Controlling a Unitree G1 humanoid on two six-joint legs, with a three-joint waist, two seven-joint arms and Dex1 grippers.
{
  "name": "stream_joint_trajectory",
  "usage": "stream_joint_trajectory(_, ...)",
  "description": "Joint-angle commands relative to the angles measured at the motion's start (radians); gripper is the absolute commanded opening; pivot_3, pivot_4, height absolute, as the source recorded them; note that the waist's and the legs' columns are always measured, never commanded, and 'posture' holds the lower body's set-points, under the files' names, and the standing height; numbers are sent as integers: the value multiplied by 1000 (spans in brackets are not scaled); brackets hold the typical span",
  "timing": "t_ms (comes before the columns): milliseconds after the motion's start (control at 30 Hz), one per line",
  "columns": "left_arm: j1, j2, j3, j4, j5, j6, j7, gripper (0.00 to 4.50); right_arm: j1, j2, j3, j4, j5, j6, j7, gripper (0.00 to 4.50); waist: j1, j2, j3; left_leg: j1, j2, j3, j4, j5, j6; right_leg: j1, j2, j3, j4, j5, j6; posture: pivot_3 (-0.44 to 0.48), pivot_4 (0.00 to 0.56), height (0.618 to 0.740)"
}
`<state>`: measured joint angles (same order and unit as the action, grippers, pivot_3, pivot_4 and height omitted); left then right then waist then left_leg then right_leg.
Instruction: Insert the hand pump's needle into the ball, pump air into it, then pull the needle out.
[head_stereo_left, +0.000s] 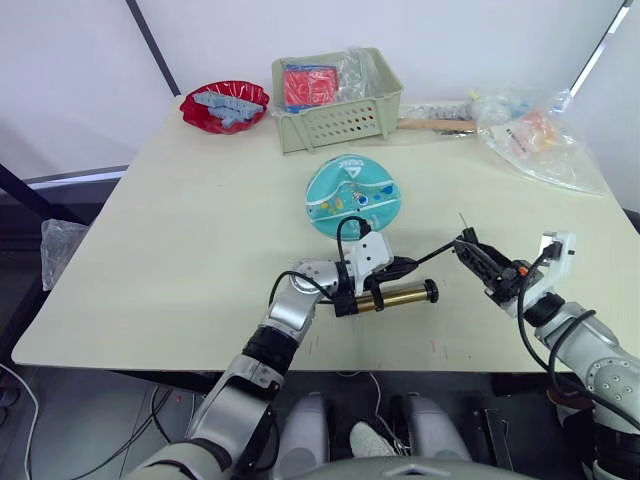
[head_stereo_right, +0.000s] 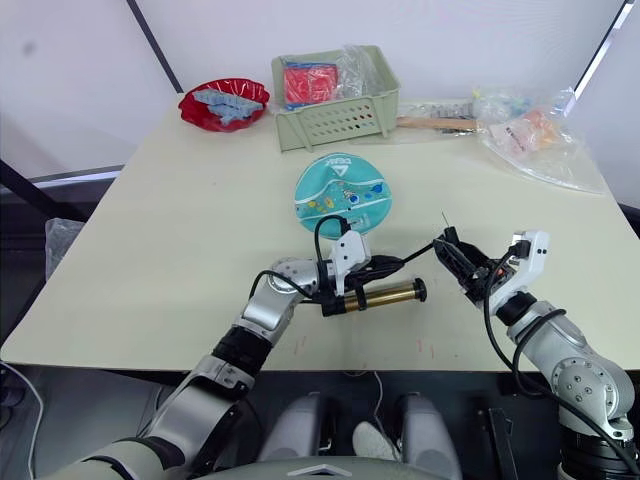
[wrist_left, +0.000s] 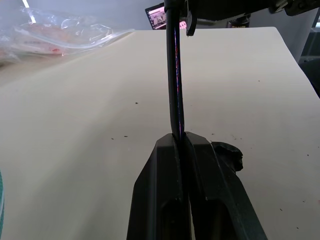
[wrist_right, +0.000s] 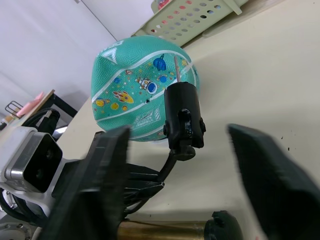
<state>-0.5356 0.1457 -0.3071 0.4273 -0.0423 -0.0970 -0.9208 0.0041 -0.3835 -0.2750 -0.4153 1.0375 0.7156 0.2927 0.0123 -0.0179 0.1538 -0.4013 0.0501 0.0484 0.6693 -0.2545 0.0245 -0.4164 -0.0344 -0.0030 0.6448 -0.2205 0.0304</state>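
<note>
red bowl (head_stereo_left: 224, 107), green basket (head_stereo_left: 336, 100), plastic bags (head_stereo_left: 535, 140)

Silver-grey jointed arms, black cables, white wrist housings, blk fingers (wrist_right: 105, 180)

The left gripper (head_stereo_left: 352, 290) hides the rear of the hand pump (head_stereo_left: 398, 297), T-handle included. The needle (wrist_right: 176, 72) does not touch the ball (wrist_right: 140, 95). Bag contents (head_stereo_left: 530, 135) stay unclear.
</note>
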Motion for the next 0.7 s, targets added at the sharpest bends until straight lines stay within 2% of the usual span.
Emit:
stream_joint_trajectory(33,3,-5,-1,-18,-9,-21,-4,0,-13,0,-3,-42,-2,-20,9,1283,0,0,0,0,0,0,0,0,0,0,0,0,0,0,0,0,150,738)
stream_joint_trajectory(100,5,-4,-1,-19,-9,-20,-5,0,-14,3,-2,-41,-6,-22,10,453,0,0,0,0,0,0,0,0,0,0,0,0,0,0,0,0,150,738)
stream_joint_trajectory(133,5,-3,-1,-18,-9,-20,-6,0,-15,4,-2,-40,-7,-22,11,386,0,0,0,0,0,0,0,0,0,0,0,0,0,0,0,0,150,738)
stream_joint_trajectory(167,6,-3,-2,-19,-9,-19,-7,0,-16,6,-2,-40,-9,-25,11,61,0,0,0,0,0,0,0,0,0,0,0,0,0,0,0,0,150,738)
stream_joint_trajectory(633,4,-2,-1,-10,-10,-19,-8,0,-7,6,4,-46,-33,-34,16,25,0,0,0,0,0,0,0,0,0,0,0,0,0,-1,-2,0,150,738)
stream_joint_trajectory(700,2,-3,0,-8,-10,-19,-7,0,-9,4,4,-43,-41,-35,21,518,0,0,0,0,0,0,0,0,0,0,0,0,0,-1,-2,0,150,738)
